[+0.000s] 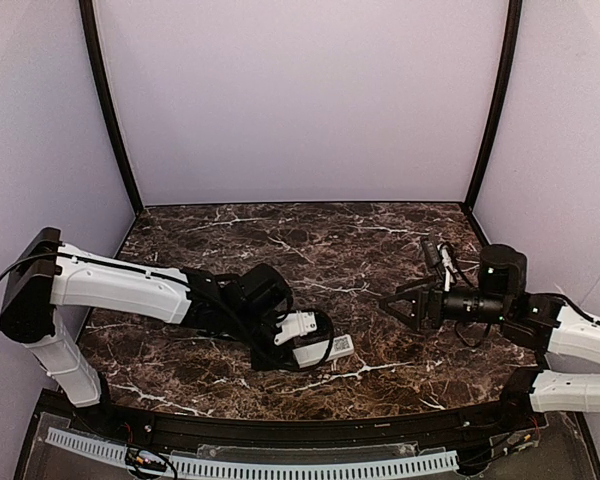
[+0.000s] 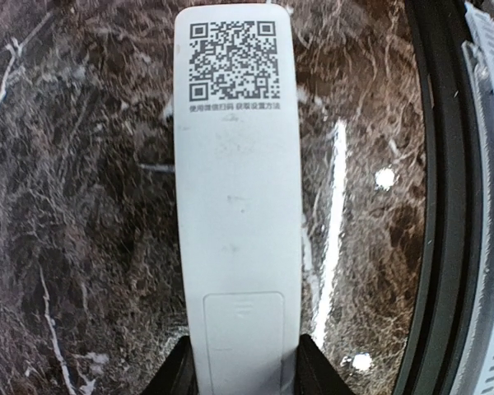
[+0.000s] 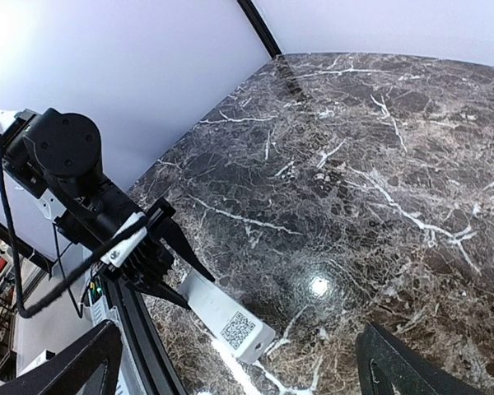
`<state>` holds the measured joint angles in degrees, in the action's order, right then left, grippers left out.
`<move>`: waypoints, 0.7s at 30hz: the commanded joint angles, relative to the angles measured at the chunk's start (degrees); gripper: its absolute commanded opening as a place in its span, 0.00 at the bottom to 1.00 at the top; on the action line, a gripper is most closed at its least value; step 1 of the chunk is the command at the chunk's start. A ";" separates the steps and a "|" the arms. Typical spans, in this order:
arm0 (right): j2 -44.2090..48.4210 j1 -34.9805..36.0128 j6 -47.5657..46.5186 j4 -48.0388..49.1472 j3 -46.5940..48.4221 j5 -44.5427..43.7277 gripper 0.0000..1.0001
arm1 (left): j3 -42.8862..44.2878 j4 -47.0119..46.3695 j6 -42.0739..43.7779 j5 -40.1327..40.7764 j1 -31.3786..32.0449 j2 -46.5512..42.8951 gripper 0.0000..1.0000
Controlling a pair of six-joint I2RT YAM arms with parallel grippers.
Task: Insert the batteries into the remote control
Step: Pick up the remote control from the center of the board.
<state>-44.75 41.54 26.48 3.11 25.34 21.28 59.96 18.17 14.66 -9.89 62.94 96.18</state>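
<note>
Remote control [image 2: 239, 206] – seemingly within left pincer [image 2: 245, 366]

White remote control [image 2: 239, 206], QR-coded back facing up

We are seeing a QR code [image 2: 233, 60] printed on the remote control [image 2: 239, 214], upper middle of the left wrist view. Beneath it we are reading "使用微信扫码 获取设置方法".
</note>
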 commanded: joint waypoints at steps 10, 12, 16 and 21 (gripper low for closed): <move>2.73 -0.32 -9.47 7.08 8.10 13.05 0.95 | 4.44 -18.76 -7.25 -19.26 -1.23 -14.43 0.16; 2.34 -0.30 -10.00 9.91 8.75 16.16 0.94 | 4.41 -21.80 -8.76 -21.71 -1.30 -15.30 0.16; 2.83 -0.24 -10.15 14.46 9.46 21.72 0.92 | 3.76 -28.02 -12.47 -26.02 -1.60 -16.23 0.16; 2.51 -0.16 -9.98 18.10 11.24 26.06 0.90 | 2.91 -37.30 -19.51 -30.93 -2.19 -15.84 0.16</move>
<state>-42.19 41.50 17.21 15.03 33.89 41.58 62.87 -8.71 1.39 -34.33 61.28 81.71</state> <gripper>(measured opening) 0.904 0.361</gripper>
